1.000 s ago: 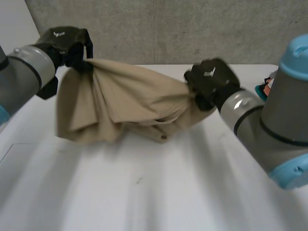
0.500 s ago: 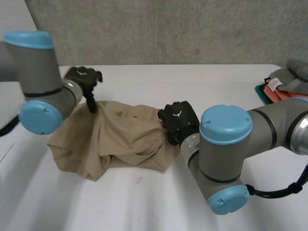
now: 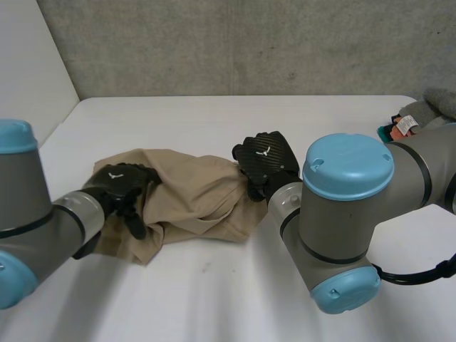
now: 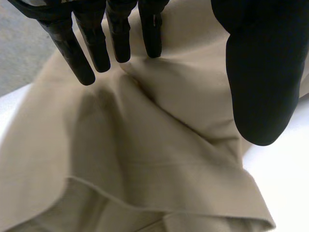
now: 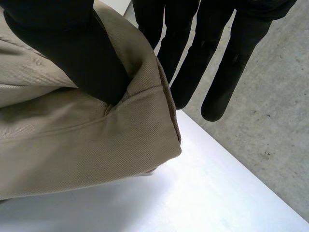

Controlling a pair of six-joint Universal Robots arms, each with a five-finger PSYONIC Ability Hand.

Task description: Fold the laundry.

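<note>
The cloth [image 3: 189, 196] is bunched on the table [image 3: 214, 299]. Its right edge is pinched by the right hand [image 3: 265, 160]. The left hand [image 3: 117, 187] is spread, fingers straight, over its left end. Pulled from one side only, it may be dragged into a worse heap.

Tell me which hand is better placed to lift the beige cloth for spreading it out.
Likely the right hand: its thumb and fingers pinch the end of the beige cloth. The left hand rests open on the cloth's other end, holding nothing.
</note>
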